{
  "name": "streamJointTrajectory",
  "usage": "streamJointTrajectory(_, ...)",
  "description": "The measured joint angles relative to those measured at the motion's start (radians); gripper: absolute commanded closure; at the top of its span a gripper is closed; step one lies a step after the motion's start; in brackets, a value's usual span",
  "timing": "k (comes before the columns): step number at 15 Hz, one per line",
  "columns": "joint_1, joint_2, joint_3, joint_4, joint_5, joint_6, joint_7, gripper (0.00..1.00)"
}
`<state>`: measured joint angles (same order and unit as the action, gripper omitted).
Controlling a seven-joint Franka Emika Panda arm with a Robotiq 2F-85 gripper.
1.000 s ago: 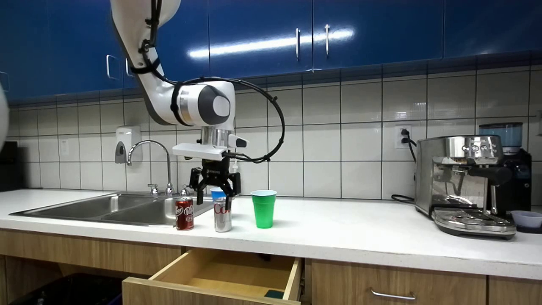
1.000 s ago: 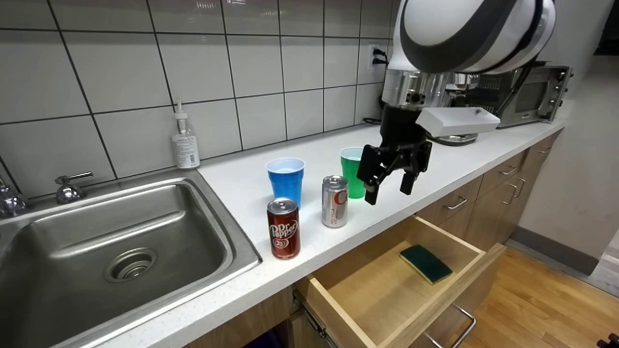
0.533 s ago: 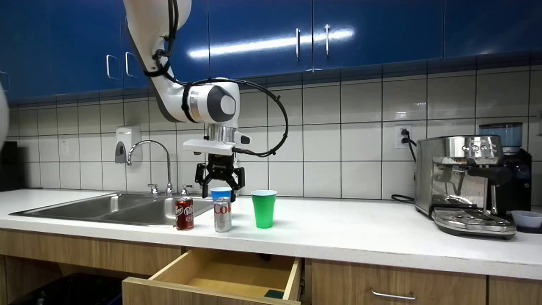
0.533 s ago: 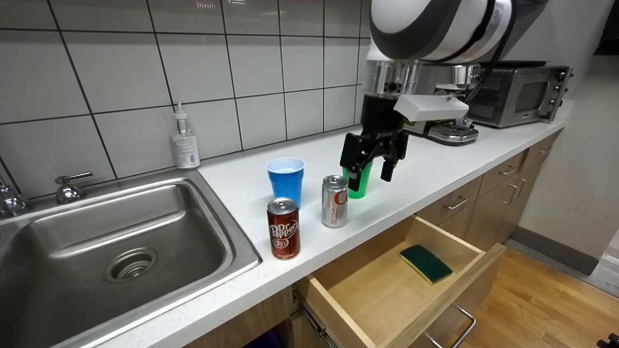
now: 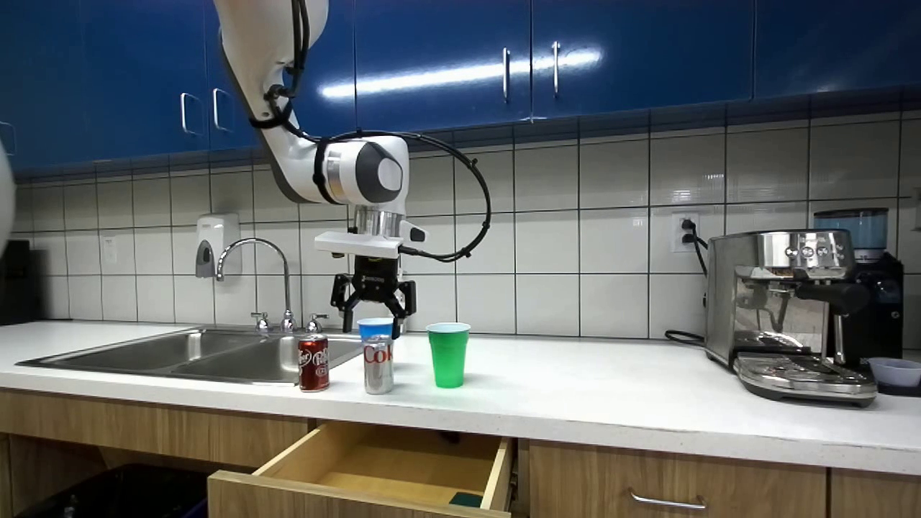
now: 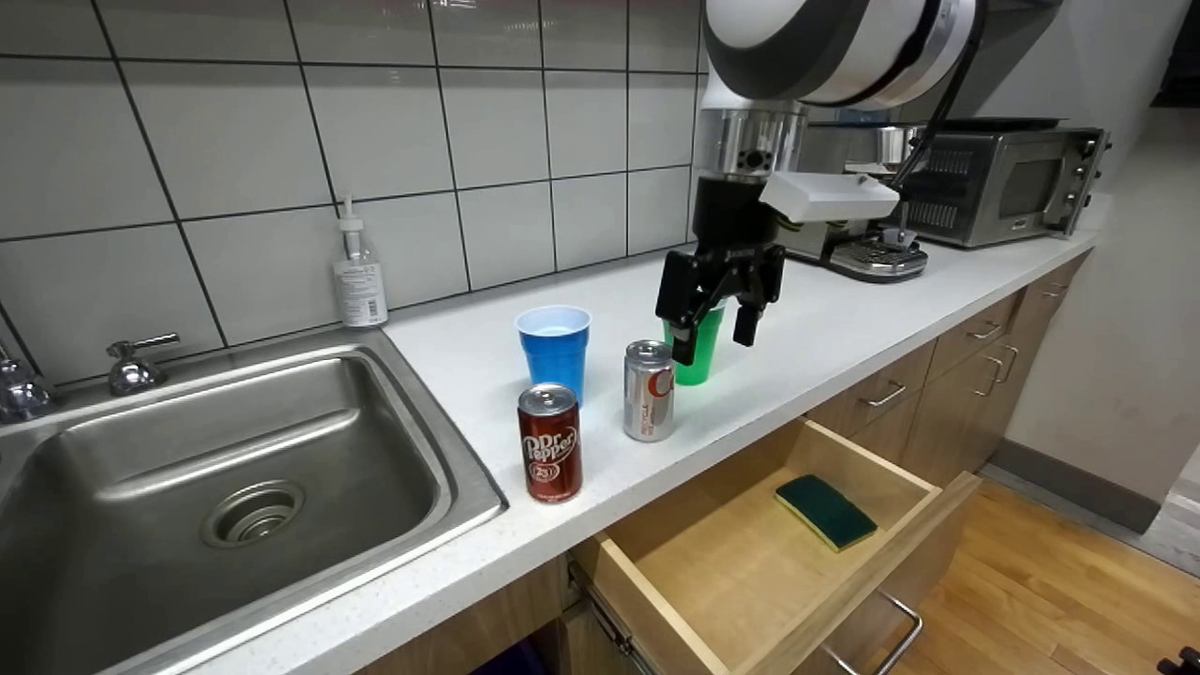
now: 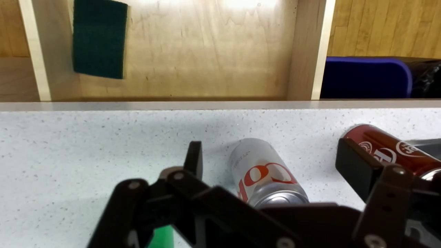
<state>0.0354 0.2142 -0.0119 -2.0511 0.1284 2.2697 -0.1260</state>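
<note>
Gripper (image 5: 372, 325) hangs spread near the silver Coke can (image 6: 648, 398), upright on the counter (image 7: 86, 144). The green cup (image 5: 448, 356), whole in an exterior view, is a sliver in the wrist view; an exterior view alone shows the sink drain (image 6: 253, 514).

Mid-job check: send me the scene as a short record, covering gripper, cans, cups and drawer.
gripper: open, holding nothing
nearest to it: silver can, upright, seen between the fingers in the wrist view
other can: Dr Pepper can, upright beside the sink
cups: blue cup and green cup, both upright on the counter
drawer: pulled open, dark green sponge inside
</note>
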Motion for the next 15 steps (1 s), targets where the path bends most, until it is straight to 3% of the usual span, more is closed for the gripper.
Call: streamJointTrajectory(15, 0.0, 0.001, 0.003, -0.005, 0.001, 0.015, -0.002, 0.0)
